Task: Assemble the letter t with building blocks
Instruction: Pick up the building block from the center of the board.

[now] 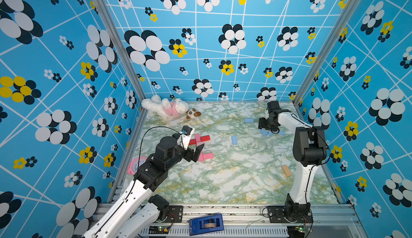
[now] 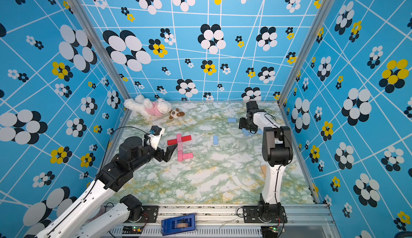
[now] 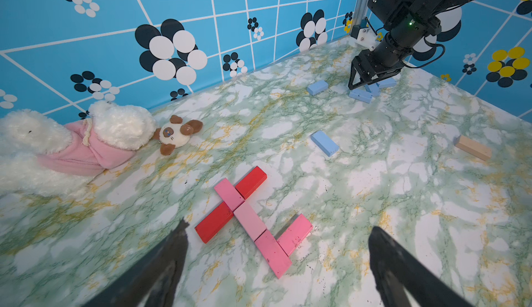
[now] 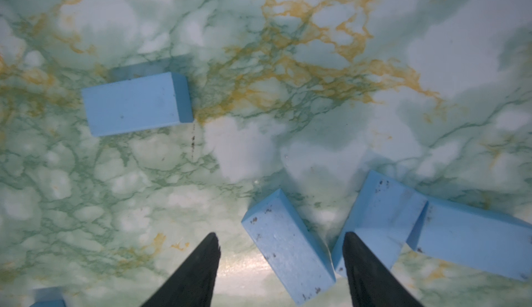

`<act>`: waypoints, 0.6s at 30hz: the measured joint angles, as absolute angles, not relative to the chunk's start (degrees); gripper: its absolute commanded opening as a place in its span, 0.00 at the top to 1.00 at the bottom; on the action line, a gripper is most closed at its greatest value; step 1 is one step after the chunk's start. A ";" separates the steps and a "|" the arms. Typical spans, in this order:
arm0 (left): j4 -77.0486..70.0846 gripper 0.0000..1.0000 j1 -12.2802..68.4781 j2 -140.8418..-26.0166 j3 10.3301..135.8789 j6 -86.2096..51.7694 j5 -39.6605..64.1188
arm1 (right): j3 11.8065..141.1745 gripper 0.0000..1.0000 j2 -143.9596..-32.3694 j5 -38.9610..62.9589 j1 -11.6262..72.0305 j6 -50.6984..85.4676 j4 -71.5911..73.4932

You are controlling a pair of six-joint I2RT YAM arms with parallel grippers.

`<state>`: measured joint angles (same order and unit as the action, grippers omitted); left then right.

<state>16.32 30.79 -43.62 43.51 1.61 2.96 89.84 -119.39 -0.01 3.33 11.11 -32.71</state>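
The right gripper (image 4: 280, 233) stood half open, empty, astride a light blue block (image 1: 264, 132) right of centre in a top view. The left gripper (image 3: 278, 225) gaped wide beside the pink-and-red t (image 2: 179, 146), left of centre. The blocks looked light, rigid and smooth, best pinched across the long sides.

The left arm extends toward 1 o'clock, its left pincer (image 1: 199, 151) spread wide and empty. The right arm reaches toward 11 o'clock, its right pincer (image 4: 281, 233) pointing down, jaws parted.
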 measured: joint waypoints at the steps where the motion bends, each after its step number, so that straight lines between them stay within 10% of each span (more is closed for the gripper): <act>1: 16.32 0.01 30.79 -43.79 43.51 1.61 2.96 | 89.84 0.32 -119.57 0.16 3.33 11.11 -32.58; 18: 16.34 0.01 30.79 -44.47 43.55 1.61 3.01 | 89.06 0.40 -119.98 1.48 3.33 11.33 -31.90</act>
